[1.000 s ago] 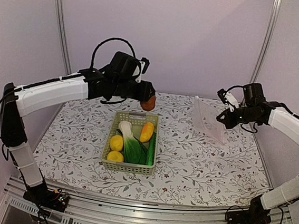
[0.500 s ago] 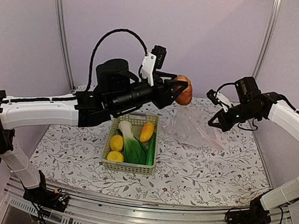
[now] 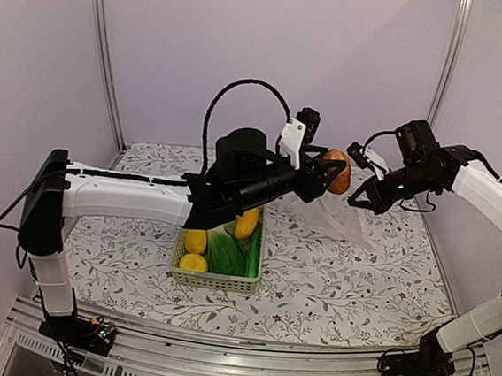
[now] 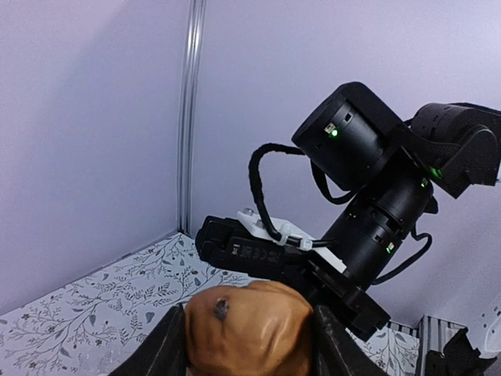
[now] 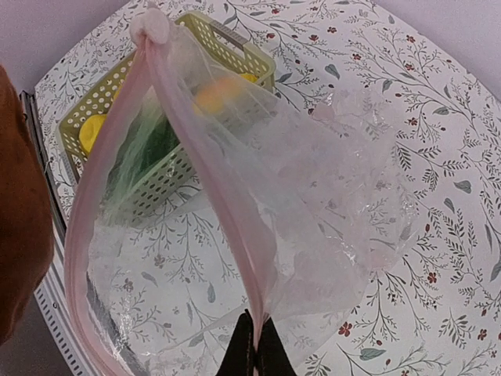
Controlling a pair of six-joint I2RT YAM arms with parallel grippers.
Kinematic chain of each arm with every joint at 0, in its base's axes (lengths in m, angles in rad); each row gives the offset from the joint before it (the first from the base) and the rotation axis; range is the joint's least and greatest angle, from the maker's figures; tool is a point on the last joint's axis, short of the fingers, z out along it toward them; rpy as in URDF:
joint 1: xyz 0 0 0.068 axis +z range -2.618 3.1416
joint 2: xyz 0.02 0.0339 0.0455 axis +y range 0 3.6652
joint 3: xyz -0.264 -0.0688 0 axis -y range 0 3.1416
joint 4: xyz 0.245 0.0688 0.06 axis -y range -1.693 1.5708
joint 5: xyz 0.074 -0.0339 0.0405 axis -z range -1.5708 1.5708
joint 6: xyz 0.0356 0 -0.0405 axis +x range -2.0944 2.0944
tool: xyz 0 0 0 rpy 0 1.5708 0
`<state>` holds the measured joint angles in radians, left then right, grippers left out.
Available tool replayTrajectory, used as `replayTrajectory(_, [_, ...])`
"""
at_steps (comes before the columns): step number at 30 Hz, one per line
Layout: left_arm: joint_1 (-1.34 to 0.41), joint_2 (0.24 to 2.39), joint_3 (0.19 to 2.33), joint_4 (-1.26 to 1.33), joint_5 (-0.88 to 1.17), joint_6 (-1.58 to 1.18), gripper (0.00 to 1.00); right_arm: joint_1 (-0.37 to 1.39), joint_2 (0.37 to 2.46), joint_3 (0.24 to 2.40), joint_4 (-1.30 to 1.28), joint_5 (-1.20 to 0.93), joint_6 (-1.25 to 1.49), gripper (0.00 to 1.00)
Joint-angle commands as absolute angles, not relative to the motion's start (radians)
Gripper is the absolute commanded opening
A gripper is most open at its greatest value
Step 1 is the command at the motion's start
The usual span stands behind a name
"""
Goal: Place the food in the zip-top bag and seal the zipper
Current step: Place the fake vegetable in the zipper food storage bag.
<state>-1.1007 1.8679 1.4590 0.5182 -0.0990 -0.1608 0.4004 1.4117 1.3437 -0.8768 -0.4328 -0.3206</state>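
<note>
Zip-top bag (image 5: 313,196) hangs over floral-print table (image 3: 357,291), lilac walls (image 3: 334,63) around.

Top camera is overlooking the whole table (image 3: 358,278) from behind my bases. Left wrist camera is facing my right arm (image 4: 368,149) closely; right wrist camera is peering down through the zip-top bag (image 5: 329,180), sharing the basket (image 5: 235,41) with top.

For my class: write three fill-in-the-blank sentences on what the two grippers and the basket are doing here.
1. The left gripper is ____ on the brown-orange piece.
2. The zip-top bag hangs from the right gripper with its mouth ____.
3. The yellow lemons lie ____ the pale green basket.
Missing words: shut; open; inside.
</note>
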Motion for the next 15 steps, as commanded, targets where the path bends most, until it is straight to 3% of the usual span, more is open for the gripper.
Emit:
replayTrajectory(1, [-1.116, 1.916, 1.51, 0.529, -0.164, -0.13, 0.3, 0.407, 1.421, 1.379, -0.911, -0.46, -0.304, 0.0])
replayTrajectory(6, [-1.117, 1.936, 1.501, 0.518, -0.207, -0.123, 0.33, 0.407, 1.419, 1.403, -0.93, -0.454, -0.298, 0.0])
replayTrajectory(8, [-1.118, 1.944, 1.51, 0.505, -0.229, -0.12, 0.41, 0.407, 1.42, 1.41, -0.935, -0.453, -0.296, 0.0])
replayTrajectory(12, [-1.118, 1.959, 1.547, 0.461, -0.27, -0.117, 0.66, 0.407, 1.431, 1.429, -0.946, -0.453, -0.292, 0.0])
replayTrajectory(15, [-1.122, 1.958, 1.572, 0.448, -0.271, -0.109, 0.77, 0.406, 1.444, 1.441, -0.948, -0.453, -0.284, 0.0])
